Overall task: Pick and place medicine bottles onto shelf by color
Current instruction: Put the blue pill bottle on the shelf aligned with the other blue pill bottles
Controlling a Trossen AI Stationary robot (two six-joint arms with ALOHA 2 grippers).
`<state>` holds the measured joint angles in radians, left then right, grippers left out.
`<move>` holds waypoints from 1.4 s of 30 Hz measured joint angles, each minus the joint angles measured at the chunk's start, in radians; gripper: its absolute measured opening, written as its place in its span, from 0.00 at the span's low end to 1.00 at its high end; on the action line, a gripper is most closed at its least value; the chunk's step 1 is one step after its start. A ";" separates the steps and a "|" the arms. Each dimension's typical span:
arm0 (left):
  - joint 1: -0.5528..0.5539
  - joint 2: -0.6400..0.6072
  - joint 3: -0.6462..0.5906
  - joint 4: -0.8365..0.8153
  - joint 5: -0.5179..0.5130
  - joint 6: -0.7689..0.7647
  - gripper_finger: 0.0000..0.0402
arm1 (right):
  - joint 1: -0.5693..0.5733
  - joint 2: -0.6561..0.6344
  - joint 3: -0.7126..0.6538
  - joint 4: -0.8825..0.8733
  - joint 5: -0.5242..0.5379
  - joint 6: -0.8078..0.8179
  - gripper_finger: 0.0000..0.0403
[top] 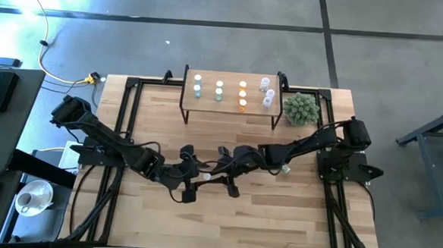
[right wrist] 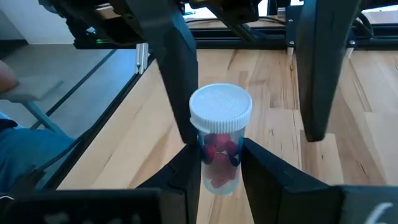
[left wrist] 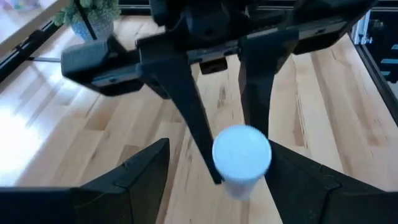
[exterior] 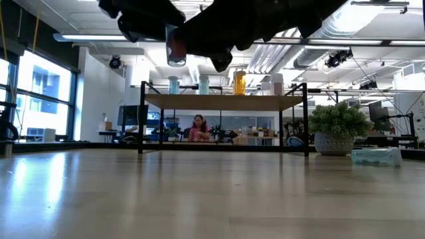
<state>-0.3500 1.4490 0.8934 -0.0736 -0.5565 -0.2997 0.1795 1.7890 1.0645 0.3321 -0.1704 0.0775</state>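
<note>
high view shows the plank tabletop (top: 231, 223), pale jointed wood in a black frame, with the shelf (top: 230, 99) at its far edge: a light-wood board on thin black legs. nine small white-capped bottles already stand on it in colour columns, light blue (top: 198, 85), green (top: 219, 91), orange (top: 243, 95) and white (top: 267, 94). a spiky green plant (top: 300, 108) in a pot sits just beside the shelf's right end.

both dark arms meet over the middle of the table, near the shelf but not at it. the right gripper (right wrist: 219, 163) is clamped on a clear bottle (right wrist: 219, 146), a smooth plastic cylinder with a ribbed white cap and red pills inside, held upright by its lower body and lifted clear of the wood, as the low view confirms. the left gripper (left wrist: 214, 171) faces it with its fingers apart, one on each side of the bottle's cap (left wrist: 242, 153) and not touching it, which reads as a handover not yet closed.

the risk lies in that exchange. the bottle wall looks slick and the right fingers grip low, so if the left jaws close off-centre or against the cap they could tilt the bottle or push it out, and a release before the left grip is firm would drop it to the table, where a round body would roll. the two sets of fingers are also close enough to collide.
</note>
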 joint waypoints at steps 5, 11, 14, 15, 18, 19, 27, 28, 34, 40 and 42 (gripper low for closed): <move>0.011 0.004 0.000 0.029 0.045 0.024 0.59 | -0.002 0.000 0.000 -0.009 -0.004 0.001 0.22; 0.000 0.004 0.000 0.033 0.049 0.023 0.59 | -0.003 0.000 0.000 -0.014 -0.004 0.001 0.22; -0.005 0.004 0.000 0.033 0.055 0.019 0.59 | -0.003 0.000 0.000 -0.014 -0.004 0.001 0.22; -0.006 0.004 0.000 0.033 0.055 0.018 0.59 | -0.003 0.000 0.000 -0.014 -0.004 0.001 0.22; -0.012 0.004 0.000 0.033 0.056 0.015 0.57 | -0.003 0.000 0.000 -0.014 -0.004 0.001 0.22; -0.012 0.004 0.000 0.033 0.057 0.015 0.55 | -0.003 0.000 0.000 -0.014 -0.004 0.001 0.22; -0.011 0.004 0.000 0.033 0.058 0.016 0.39 | -0.003 0.000 0.000 -0.014 -0.005 0.001 0.22; -0.011 0.004 0.000 0.033 0.057 0.016 0.37 | -0.003 0.000 0.000 -0.014 -0.006 0.001 0.22; -0.011 0.004 0.000 0.033 0.057 0.016 0.28 | -0.003 0.000 0.000 -0.014 -0.006 0.001 0.22; -0.011 0.004 0.000 0.033 0.057 0.016 0.27 | -0.003 0.000 0.000 -0.014 -0.006 0.001 0.22; -0.011 0.004 0.000 0.033 0.057 0.016 0.28 | -0.003 0.000 0.000 -0.014 -0.005 0.001 0.22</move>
<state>-0.3614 1.4532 0.8936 -0.0406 -0.4999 -0.2841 0.1768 1.7889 1.0649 0.3183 -0.1757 0.0780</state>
